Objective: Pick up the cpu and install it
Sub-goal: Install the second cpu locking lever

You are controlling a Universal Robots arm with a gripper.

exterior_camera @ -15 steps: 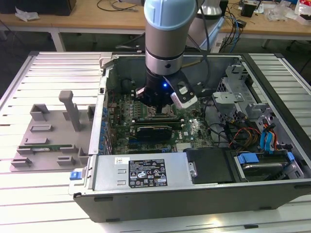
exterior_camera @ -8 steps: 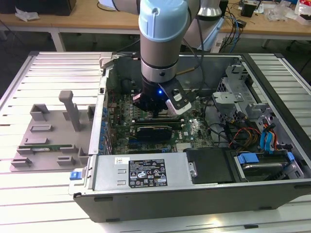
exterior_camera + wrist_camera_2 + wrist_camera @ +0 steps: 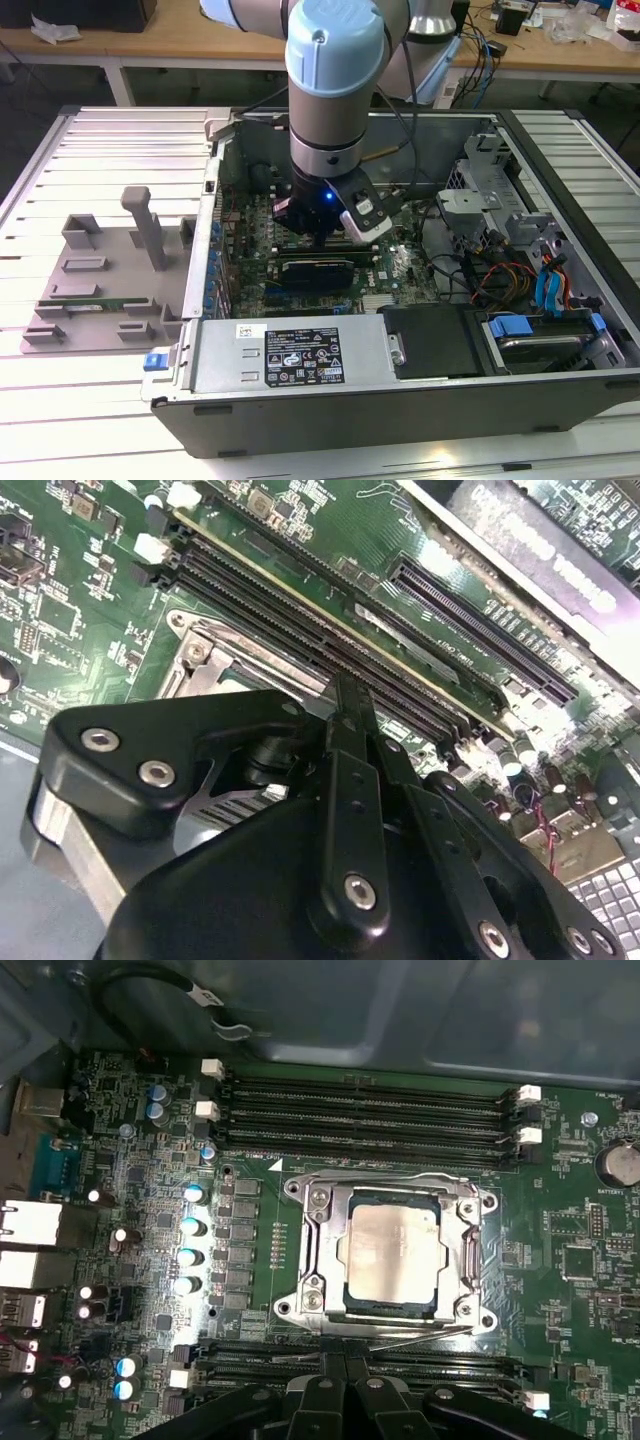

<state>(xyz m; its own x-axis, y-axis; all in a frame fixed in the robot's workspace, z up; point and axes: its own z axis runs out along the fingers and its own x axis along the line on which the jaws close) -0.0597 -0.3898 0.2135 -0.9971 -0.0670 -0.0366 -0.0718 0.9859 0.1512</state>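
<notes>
Cpu (image 3: 392,1256) seated in socket frame (image 3: 318,1260) on motherboard (image 3: 250,1220), silvery top plate facing up, directly below end effector (image 3: 345,1385) in first wrist view. End effector fingers (image 3: 350,740) pressed together, holding nothing, hovering above board inside computer case (image 3: 300,400). Placement appears done; chip lies flat, square to frame. Cannot tell whether retention latch is closed. Memory slots (image 3: 365,1110) beyond socket unfilled.

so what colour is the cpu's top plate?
Silvery-grey metal; the cpu shows best in the first wrist view, sitting in the socket frame.
</notes>
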